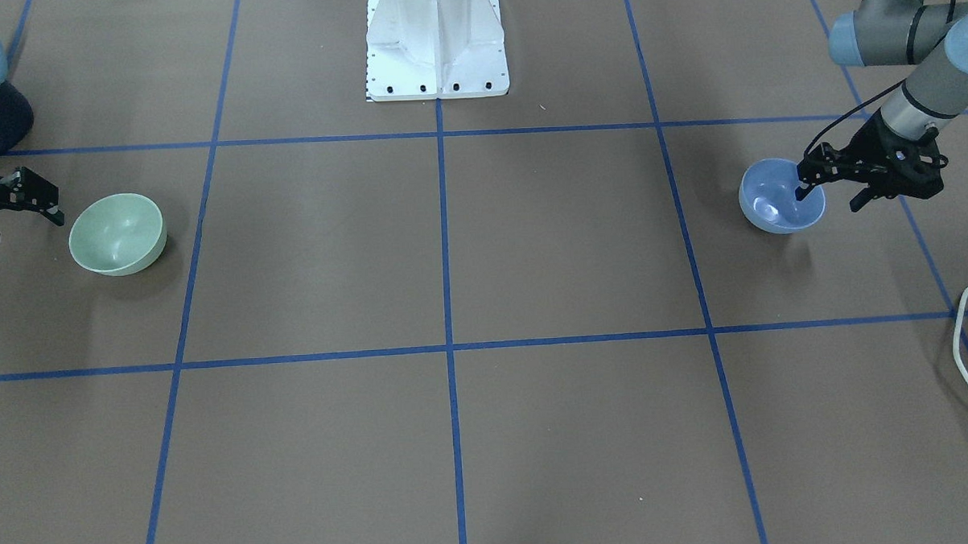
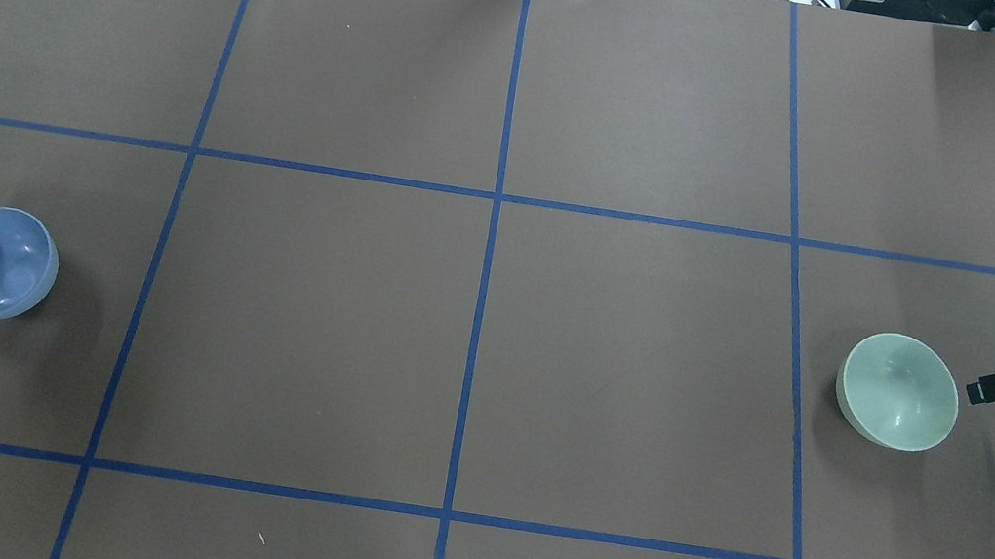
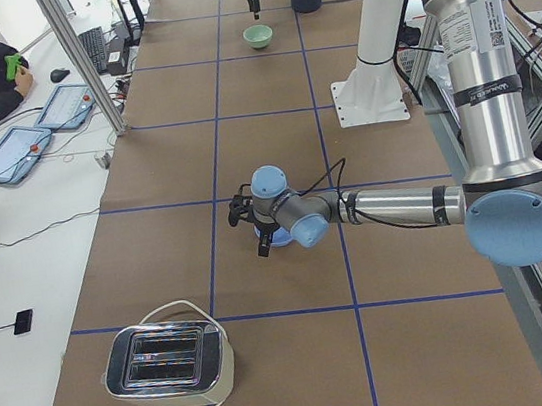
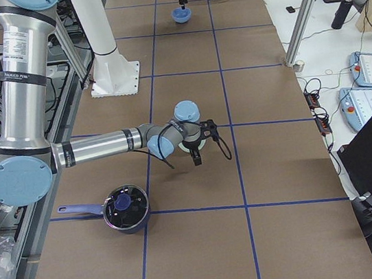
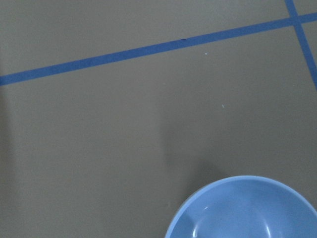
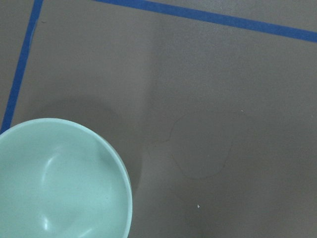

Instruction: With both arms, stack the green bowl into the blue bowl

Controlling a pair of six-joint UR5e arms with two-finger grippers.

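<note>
We saw the blue bowl (image 1: 771, 205) standing upright on the table (image 1: 451, 249) near its left edge, about midway between the robot's edge and the far edge. The left pincer (image 1: 829, 199) was spread across the bowl's outer rim, with one finger reaching over the inside of the bowl and the other outside the wall. It pinched nothing, and we could not tell whether either finger touched the plastic.

The green bowl (image 1: 117, 234) stood upright near the right edge of the table, well apart from the blue bowl, and roughly level with it. The right pincer (image 1: 20, 226) was also spread and held nothing. It hung low just beside the green bowl on the side facing the right edge, its nearer fingertip close to the rim but apart from it.

Each wrist camera caught only part of its own bowl at the bottom of the view.

The white pedestal (image 1: 436, 44) stood at the middle of the robot's edge. A toaster (image 3: 167, 364) sat by the left edge, and a dark lidded pot (image 4: 125, 208) by the right edge.
</note>
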